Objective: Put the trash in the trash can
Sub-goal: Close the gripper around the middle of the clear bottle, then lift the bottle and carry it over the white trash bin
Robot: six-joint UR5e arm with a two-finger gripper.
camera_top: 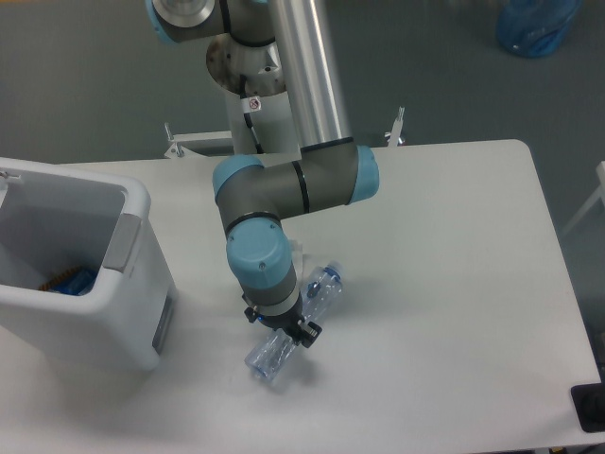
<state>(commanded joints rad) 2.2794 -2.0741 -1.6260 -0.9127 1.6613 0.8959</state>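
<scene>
Fingers (pixel 284 333) pinch crushed clear bluish plastic bottle (pixel 296 320) low center on white surface (pixel 454 284), not yet in big white rectangular bin (pixel 132 274) at left.

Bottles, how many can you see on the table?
1. The bottle lies on the table under the gripper, right of the trash can. The arm might hide other small things.

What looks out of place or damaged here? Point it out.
The crushed plastic bottle lies on the table under the gripper, dented and askew, cap end pointing up-right. It is outside the white trash can, which holds something blue.
</scene>
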